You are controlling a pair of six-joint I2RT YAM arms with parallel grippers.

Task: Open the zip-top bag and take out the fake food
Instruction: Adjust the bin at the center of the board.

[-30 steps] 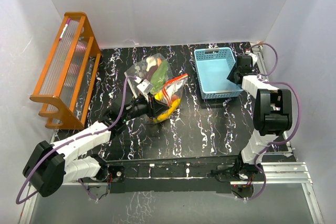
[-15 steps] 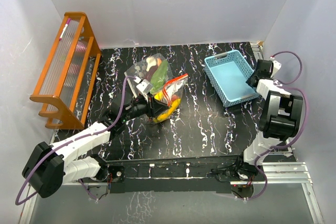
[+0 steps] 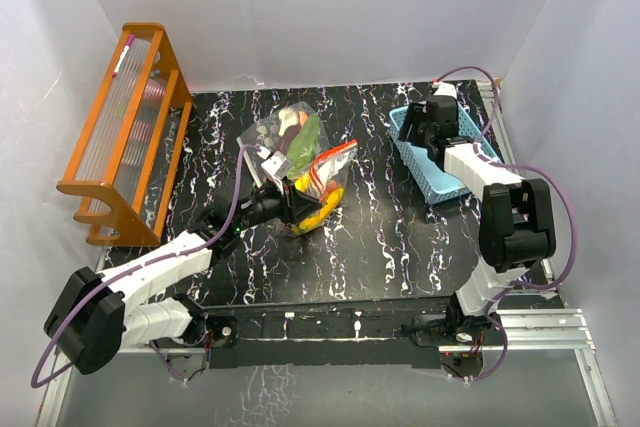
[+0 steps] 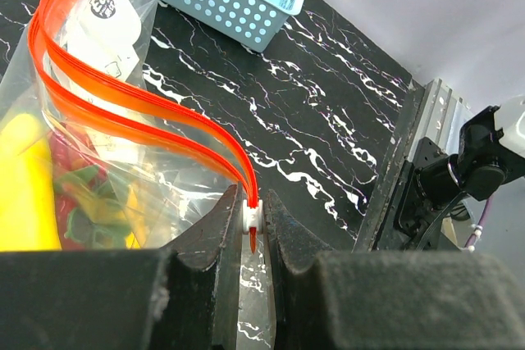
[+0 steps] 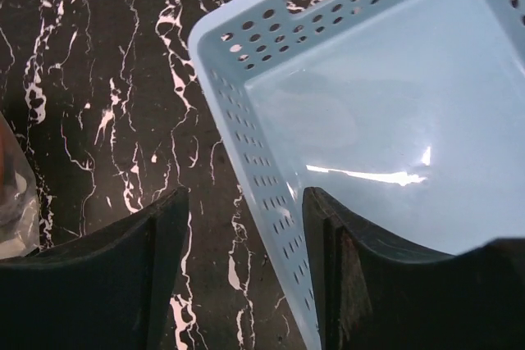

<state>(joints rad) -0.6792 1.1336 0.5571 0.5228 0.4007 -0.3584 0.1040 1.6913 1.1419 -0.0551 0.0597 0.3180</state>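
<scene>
Right now the left gripper (image 4: 251, 202) is pinched shut on the little white slider (image 4: 249, 217) at one end of the bag's (image 4: 107, 63) red zip (image 4: 123, 92). That end is the near end of the bag. From above, the bag lies on the black table (image 3: 380, 237), with the left gripper (image 3: 288, 209) touching its near side.

All the fake food (image 4: 74, 194) is inside the bag. A yellow banana (image 4: 25, 178) sits at the near end, close to the slider, with red and green bits beside it. A long green leaf (image 3: 306, 139) shows at the far end of the bag. I cannot tell if the zip is open or closed.

Well off to the right of the bag is a blue basket (image 3: 408, 152). The right gripper (image 3: 427, 127) hangs over the basket side that faces the bag. Its jaws are apart. The wrist view shows the basket's wall (image 5: 254, 145) running between the two fingers of the right gripper (image 5: 246, 194). One finger is on the bag side of the wall, with a strip of table showing between it and the wall. The other finger is over the inside of the basket.

Well off to the left of the bag stands an orange rack (image 3: 125, 127).
</scene>
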